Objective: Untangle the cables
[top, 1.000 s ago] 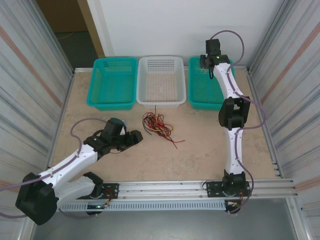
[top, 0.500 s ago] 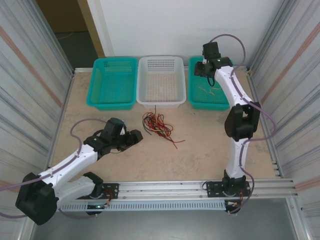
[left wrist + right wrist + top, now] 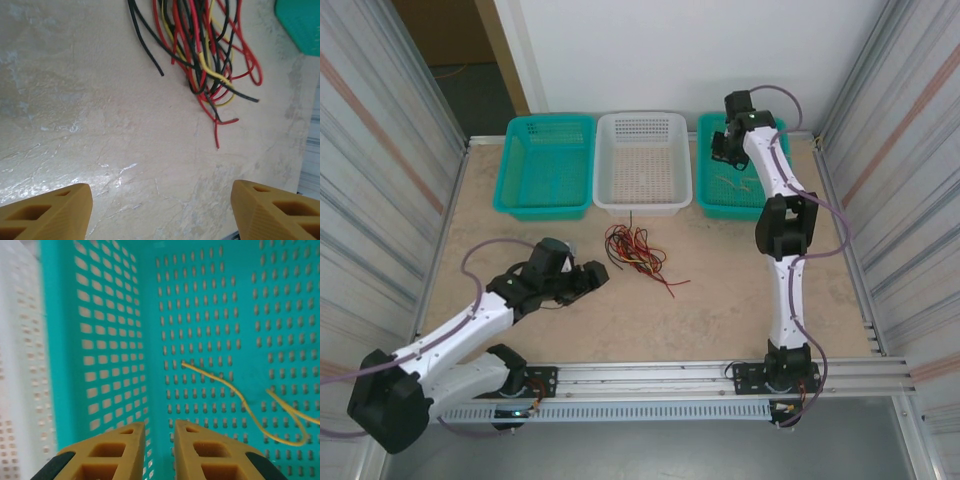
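Cables in red, black and yellow lie tangled in one heap on the table, in front of three baskets: the left teal basket, one white basket and the right teal basket. Beside the heap, the left gripper holds its fingers wide apart and empty. Over the right teal basket, the right gripper has its fingers nearly closed on nothing, above one pale yellow cable.

Tangled cables lie before the white basket.

The cables lie on the bench at 6 o'clock of the middle basket, with the left end effector at their 8 o'clock. One cable lies in the right basket.
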